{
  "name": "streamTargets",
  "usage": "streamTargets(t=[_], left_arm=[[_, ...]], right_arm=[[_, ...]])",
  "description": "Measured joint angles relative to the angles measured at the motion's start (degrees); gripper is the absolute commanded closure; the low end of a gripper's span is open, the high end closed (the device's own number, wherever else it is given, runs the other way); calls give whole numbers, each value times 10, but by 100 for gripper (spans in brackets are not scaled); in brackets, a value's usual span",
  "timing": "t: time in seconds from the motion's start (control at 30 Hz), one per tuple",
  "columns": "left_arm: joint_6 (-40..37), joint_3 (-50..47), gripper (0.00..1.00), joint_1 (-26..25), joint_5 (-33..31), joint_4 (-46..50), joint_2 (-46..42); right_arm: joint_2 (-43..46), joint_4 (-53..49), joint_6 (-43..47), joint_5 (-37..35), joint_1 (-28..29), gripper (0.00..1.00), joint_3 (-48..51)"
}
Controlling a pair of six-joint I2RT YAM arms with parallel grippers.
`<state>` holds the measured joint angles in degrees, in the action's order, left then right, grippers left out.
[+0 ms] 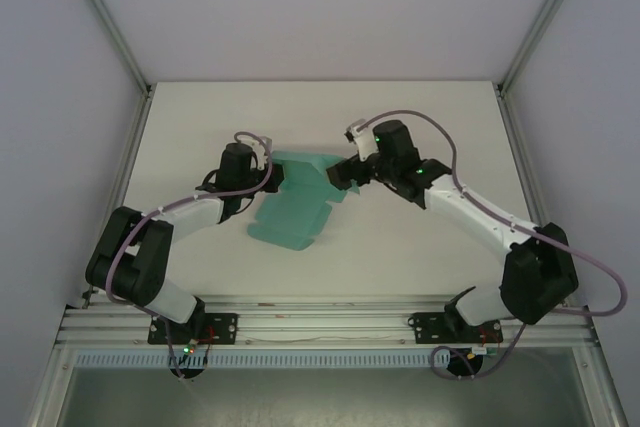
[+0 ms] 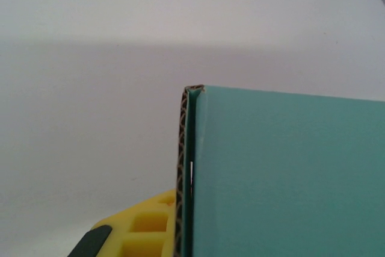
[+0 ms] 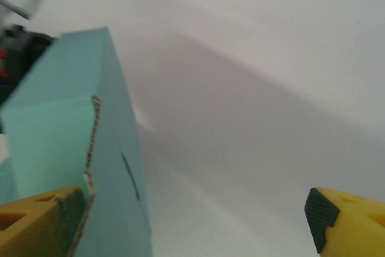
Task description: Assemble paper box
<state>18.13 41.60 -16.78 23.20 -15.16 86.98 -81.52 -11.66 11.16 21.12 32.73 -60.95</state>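
1. Left tool point(image 1: 270, 180) is clamped tight on the paper box point(image 1: 295, 209). In the left wrist view a raised wall of card sits right against its yellow finger point(image 2: 141, 227), pinched at the edge. My guess is that it's working as the anchor, keeping that wall upright so the piece doesn't slide around.
2. Right tool point(image 1: 344, 173) is wide open with nothing in it. In the right wrist view one finger point(image 3: 39, 221) is right beside a standing card panel, maybe touching it, and the other finger point(image 3: 346, 224) is well apart over bare tabletop point(image 1: 420, 127). It looks to me like it's lined up on the opposite side, either to grab or to nudge the next flap, but that's just my read.
3. The box sits around the middle of the tabletop, between the two tools. The far end is at the tools and the rest stretches back toward the arm bases.
4. Looks-wise, it's teal-green card with a brown fluted core showing on the cut edges, so it's thin corrugated stuff. The far part looks folded up into walls, while the near part lies flat with its die-cut outline visible. I'd call it partway assembled and not closed up yet.
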Motion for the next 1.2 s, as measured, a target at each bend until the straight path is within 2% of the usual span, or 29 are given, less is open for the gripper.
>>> streamTargets(t=[0.23,0.6,0.73,1.0,1.2], left_arm=[[0,5,100,-19,-30,22,0],[20,19,100,-52,-112,35,0],[24,23,100,-57,-138,43,-2],[26,23,100,-57,-170,59,-22],[30,23,100,-52,-172,68,-25]], right_arm=[[-49,42,8,-110,36,0,-8],[-79,114,-10,-242,57,0,-7],[-51,113,-14,-259,59,0,23],[100,52,-57,-278,57,0,102],[107,8,-103,-267,41,0,146]])
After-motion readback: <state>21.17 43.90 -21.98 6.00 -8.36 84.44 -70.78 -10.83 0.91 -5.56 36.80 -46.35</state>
